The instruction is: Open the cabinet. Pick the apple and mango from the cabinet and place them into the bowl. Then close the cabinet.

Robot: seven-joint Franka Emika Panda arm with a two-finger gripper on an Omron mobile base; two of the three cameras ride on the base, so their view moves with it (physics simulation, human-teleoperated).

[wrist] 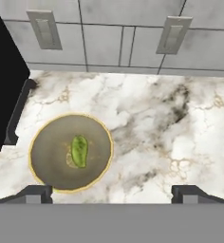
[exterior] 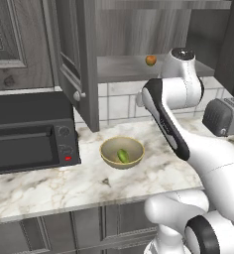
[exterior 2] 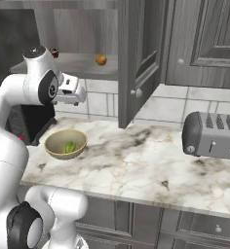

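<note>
Green mango (wrist: 79, 151) lies in the tan bowl (wrist: 42, 173); orange-red apple (exterior: 150, 60) waits on the shelf.
Jaws spread, empty, above the marble surface (wrist: 171, 137); the apple sits higher, inside the open dark grey cabinet (exterior: 74, 59).

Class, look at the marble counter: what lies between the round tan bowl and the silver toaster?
Nothing: between the round tan bowl and the silver toaster the marble counter is bare, as the right base view shows. The open cabinet door hangs above that stretch.

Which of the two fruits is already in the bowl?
The mango, the green elongated one, lies inside the tan bowl. The round orange-red apple sits on the open cabinet shelf.
</note>
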